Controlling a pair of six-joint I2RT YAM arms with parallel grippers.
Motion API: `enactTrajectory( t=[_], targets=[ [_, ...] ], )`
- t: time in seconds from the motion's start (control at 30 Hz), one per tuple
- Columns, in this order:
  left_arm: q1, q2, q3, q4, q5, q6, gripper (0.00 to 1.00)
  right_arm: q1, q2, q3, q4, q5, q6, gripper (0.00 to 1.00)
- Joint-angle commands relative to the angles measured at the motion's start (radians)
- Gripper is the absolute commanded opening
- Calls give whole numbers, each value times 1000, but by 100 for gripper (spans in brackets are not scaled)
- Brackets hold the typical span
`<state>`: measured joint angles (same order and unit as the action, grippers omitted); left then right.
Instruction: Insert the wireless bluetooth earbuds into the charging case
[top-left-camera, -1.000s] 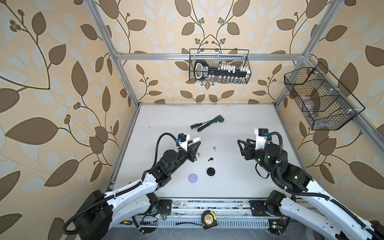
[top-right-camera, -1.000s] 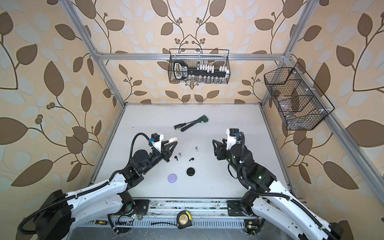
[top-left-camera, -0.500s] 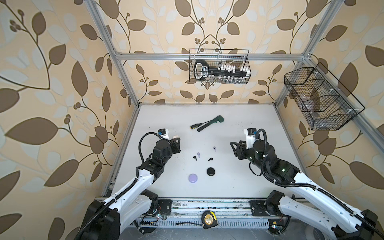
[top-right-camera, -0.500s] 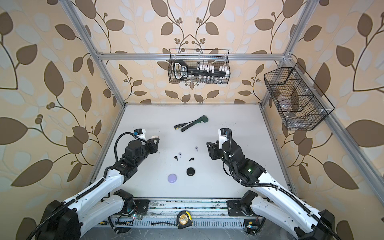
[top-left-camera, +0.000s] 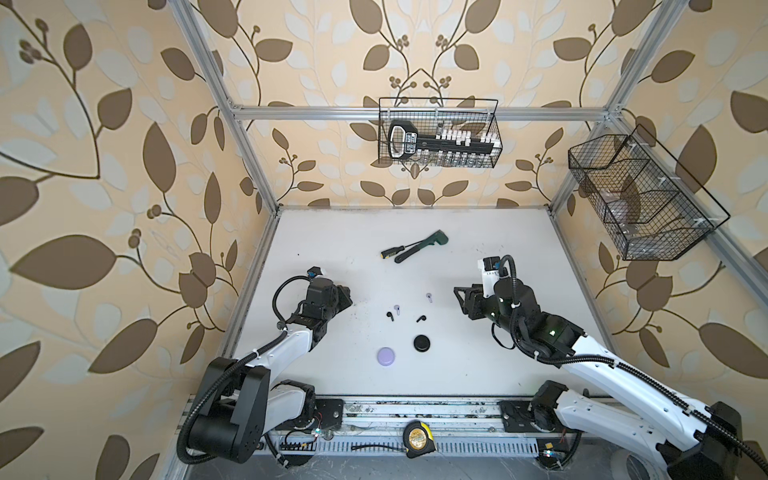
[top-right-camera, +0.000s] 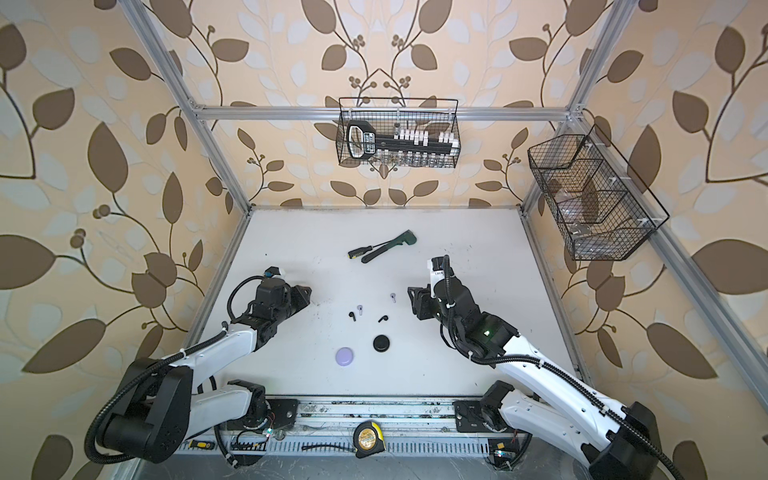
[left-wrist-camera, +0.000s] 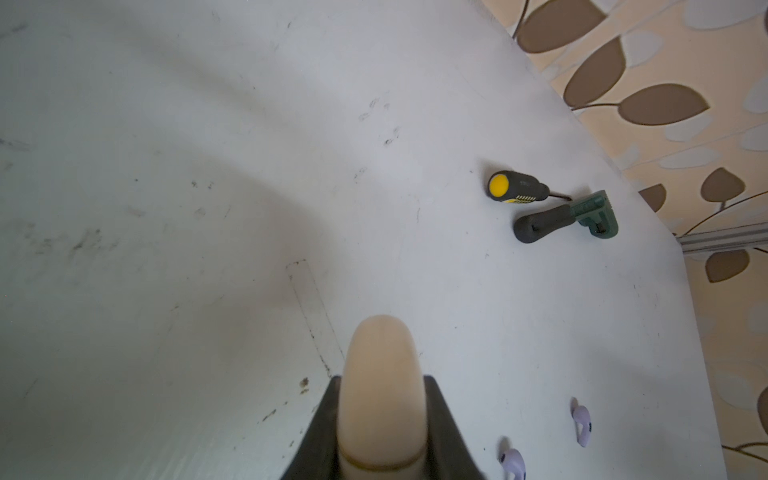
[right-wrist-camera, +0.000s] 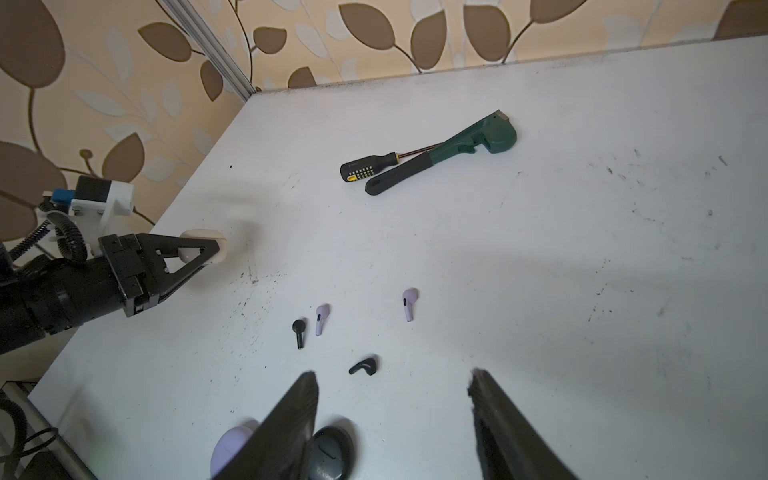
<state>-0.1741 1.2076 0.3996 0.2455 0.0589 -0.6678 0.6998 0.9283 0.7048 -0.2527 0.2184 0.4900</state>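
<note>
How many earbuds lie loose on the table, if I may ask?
4: black earbud beside lilac earbud; second lilac earbud to their right; second black earbud nearest the black case. Others may be hidden.

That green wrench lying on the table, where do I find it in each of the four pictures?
In a top view: the green wrench lies centred near the far edge of the table.
In a top view: same spot.
Left wrist: near the wallpapered wall, at.
Right wrist: beyond the loose earbuds, at.
Shared landmark: the yellow-capped screwdriver right beside it.
</note>
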Motion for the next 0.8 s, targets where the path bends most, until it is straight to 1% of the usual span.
enactTrajectory(
  t=[0.0, 0.13, 0.4, 0.47, 0.77],
  targets=[
    [37, 58, 3, 104, 98, -25, 0, -3, 36, -3, 20, -24, 4, 59],
    [73, 123, 17, 121, 144, -24, 0, -3, 66, 5, 20, -34, 5, 58],
    [87, 223, 64, 136, 190, -16, 0, -3, 87, 8, 22, -36, 5, 58],
    [91, 282, 78, 141, 204, -18, 0, -3, 88, 9, 21, -35, 4, 59],
    [102, 341, 104, 125, 190, -8, 0, -5, 95, 13, 21, -40, 4, 59]
  ],
)
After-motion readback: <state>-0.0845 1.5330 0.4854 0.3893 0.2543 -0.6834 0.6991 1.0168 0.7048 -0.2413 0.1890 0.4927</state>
